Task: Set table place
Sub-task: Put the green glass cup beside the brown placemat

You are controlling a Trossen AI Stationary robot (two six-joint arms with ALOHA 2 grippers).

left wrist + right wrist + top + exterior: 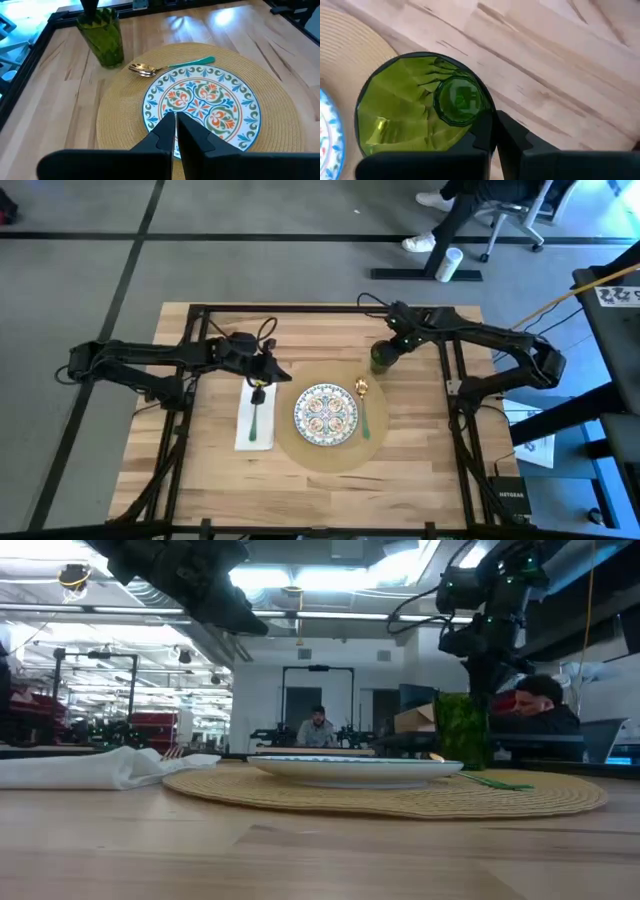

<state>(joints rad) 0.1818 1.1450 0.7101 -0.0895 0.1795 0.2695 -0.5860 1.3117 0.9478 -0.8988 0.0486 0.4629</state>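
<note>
The round tan placemat [330,452] lies at the middle of the wooden table [420,465], with a patterned plate [326,415] on it. A gold spoon with a teal handle [363,405] lies on the mat to the plate's right. A white napkin [243,435] left of the mat carries a green-handled fork [256,418]. A green glass [102,37] stands on the table off the mat's far right edge, and my right gripper [493,132] is shut on it from above. My left gripper [258,380] hovers shut above the napkin's far end, holding nothing. My right gripper pinches the green glass's wall at the rim [487,106], one finger inside the glass [90,7] and the other outside. The fingers come from above, pointing down. The glass stands upright, its base on the table beside the placemat.
Black frame rails [195,340] run along the table's left, right and far sides. Bare wood lies near the front edge and right of the placemat. A person sits at a desk [318,728] in the room beyond the table.
</note>
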